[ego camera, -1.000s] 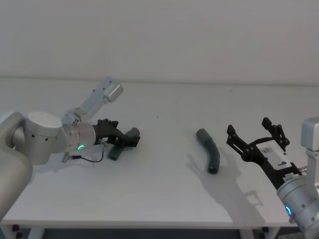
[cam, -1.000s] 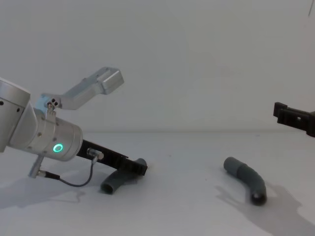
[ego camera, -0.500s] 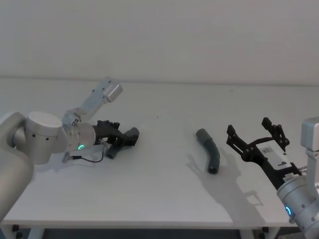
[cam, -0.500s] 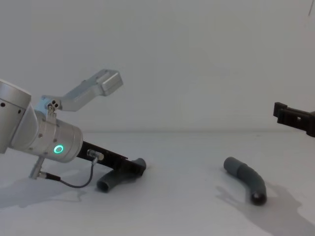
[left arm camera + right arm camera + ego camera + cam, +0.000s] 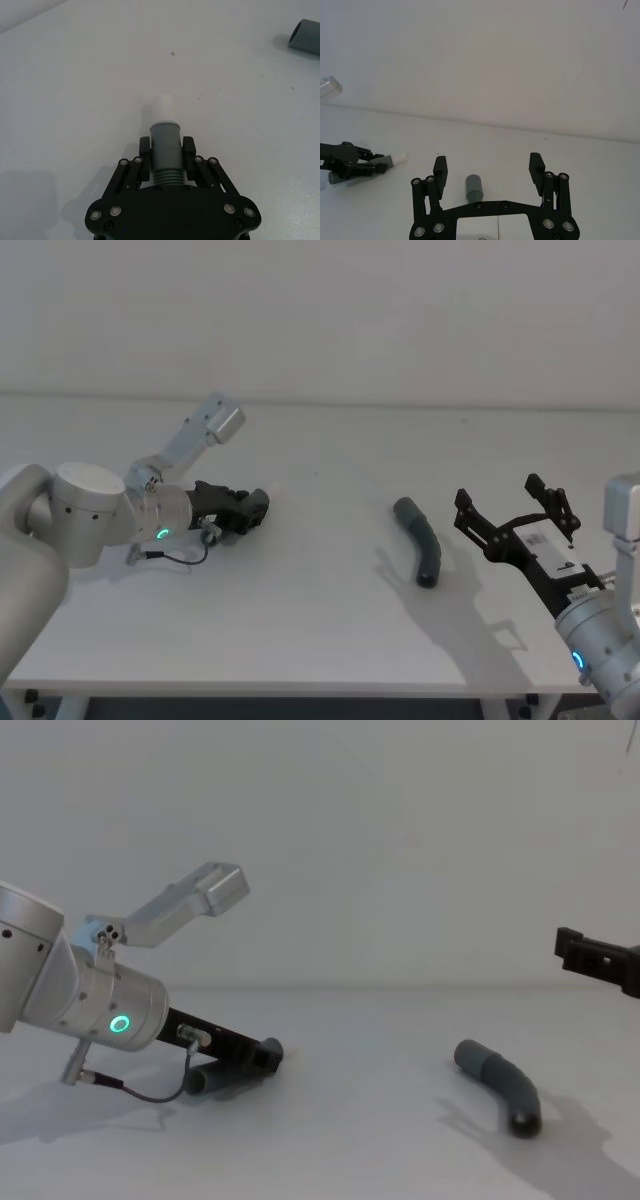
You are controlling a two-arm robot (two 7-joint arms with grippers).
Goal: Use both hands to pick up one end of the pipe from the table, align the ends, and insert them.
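My left gripper (image 5: 166, 150) is shut on one pipe piece (image 5: 165, 140), a grey tube with a ribbed collar and a whitish tip (image 5: 163, 107) pointing out ahead of the fingers. In the head view this left gripper (image 5: 250, 508) sits low at the table's left. The other pipe piece (image 5: 424, 545), a bent dark grey tube, lies on the table (image 5: 320, 620) right of centre, its socket mouth (image 5: 523, 1123) facing away from the near edge. My right gripper (image 5: 500, 497) hovers open just right of it, and the tube (image 5: 474, 187) shows between its spread fingers.
A thin black cable (image 5: 180, 558) loops under the left wrist. The left arm's silver link (image 5: 205, 430) juts up behind the left gripper. The table's front edge (image 5: 300, 692) runs close below both arms. A plain pale wall stands behind.
The left gripper has closed its fingers, and the grey piece in it has swung from sticking out sideways to lying in line with the fingers. The right gripper and the other piece have not moved.
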